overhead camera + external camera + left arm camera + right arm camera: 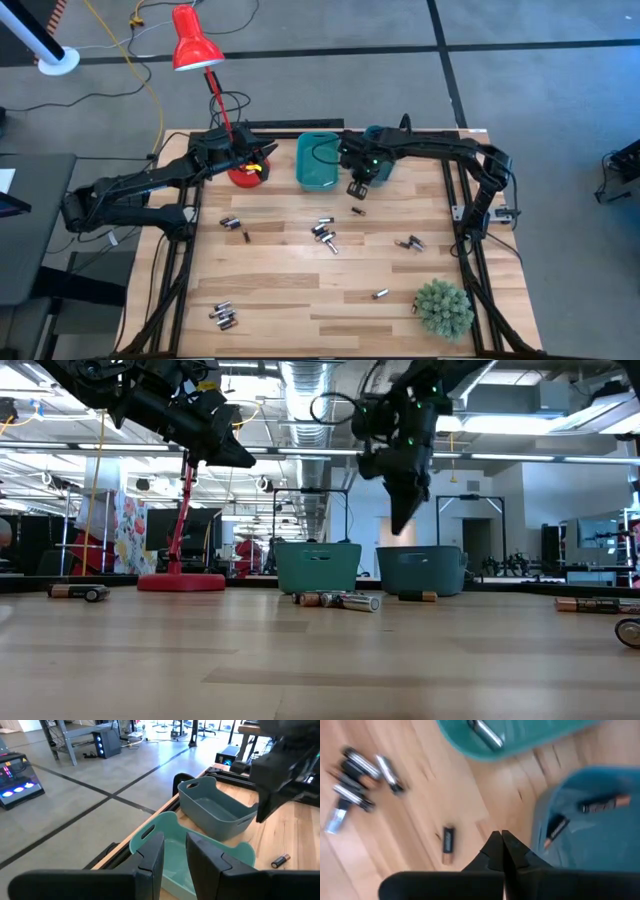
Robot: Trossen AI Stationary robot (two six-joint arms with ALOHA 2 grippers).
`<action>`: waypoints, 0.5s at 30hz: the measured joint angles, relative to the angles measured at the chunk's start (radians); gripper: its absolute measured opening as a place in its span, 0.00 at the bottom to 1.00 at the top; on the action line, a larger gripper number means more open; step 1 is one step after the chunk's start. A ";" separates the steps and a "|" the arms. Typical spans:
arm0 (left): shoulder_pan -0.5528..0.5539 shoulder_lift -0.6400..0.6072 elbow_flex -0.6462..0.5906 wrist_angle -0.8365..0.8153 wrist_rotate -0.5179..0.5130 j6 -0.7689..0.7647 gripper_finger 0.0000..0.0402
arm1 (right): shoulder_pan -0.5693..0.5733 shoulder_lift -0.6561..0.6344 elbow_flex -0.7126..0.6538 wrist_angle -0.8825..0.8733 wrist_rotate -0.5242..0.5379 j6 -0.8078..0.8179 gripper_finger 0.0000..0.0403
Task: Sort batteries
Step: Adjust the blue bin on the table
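Your two bins sit side by side at the table's (300, 290) far edge: one bin (317, 160) left, the other bin (380, 165) right, each holding batteries. The lamp (230, 150) stands left of them. Loose batteries (325, 235) lie scattered nearer you; the plant (443, 308) occupies the near right corner.

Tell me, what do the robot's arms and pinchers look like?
Both arms are dark, nearly black, made of jointed sections. The right gripper has a blocky head with small green lights and tapers to a point. The left gripper has two flat, dark fingers.
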 joint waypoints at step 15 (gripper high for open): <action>0.000 0.000 0.000 0.000 0.000 0.000 0.19 | -0.073 0.002 0.063 -0.031 0.000 0.086 0.24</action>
